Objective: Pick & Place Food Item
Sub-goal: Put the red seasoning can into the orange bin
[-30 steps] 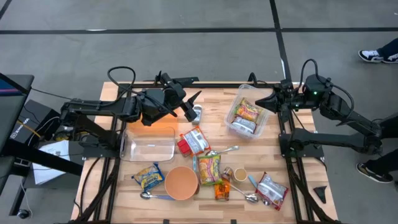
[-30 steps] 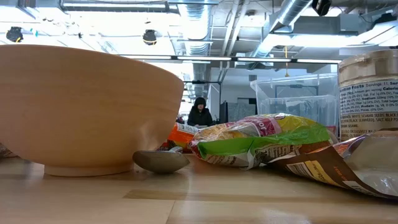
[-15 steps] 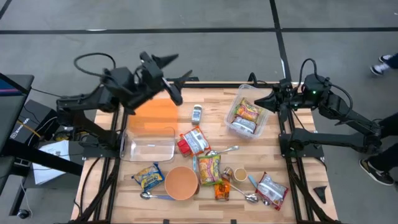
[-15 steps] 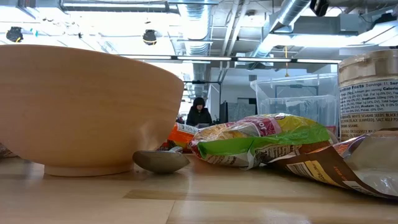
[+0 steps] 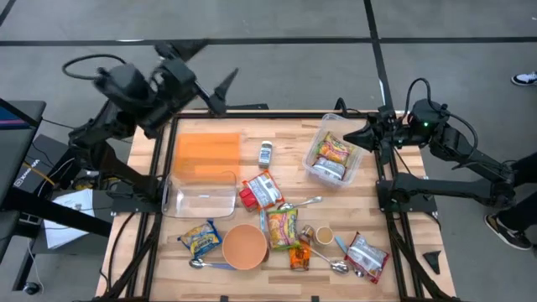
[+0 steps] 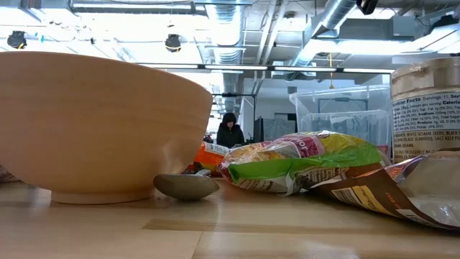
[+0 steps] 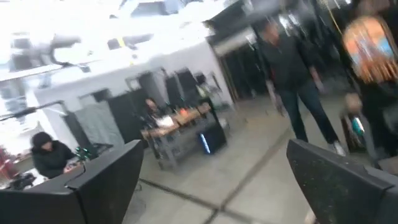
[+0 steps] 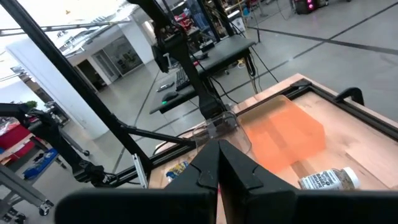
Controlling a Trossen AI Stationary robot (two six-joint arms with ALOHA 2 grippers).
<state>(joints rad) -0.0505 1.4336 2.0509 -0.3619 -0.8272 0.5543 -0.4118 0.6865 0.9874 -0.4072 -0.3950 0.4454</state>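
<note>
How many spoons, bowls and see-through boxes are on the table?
Silver metal spoons: 3
Round light wooden bowl: 1
Clear plastic boxes: 2
Total: 6

The wooden bowl (image 6: 93,129) hides only a small spot of the table.
</note>
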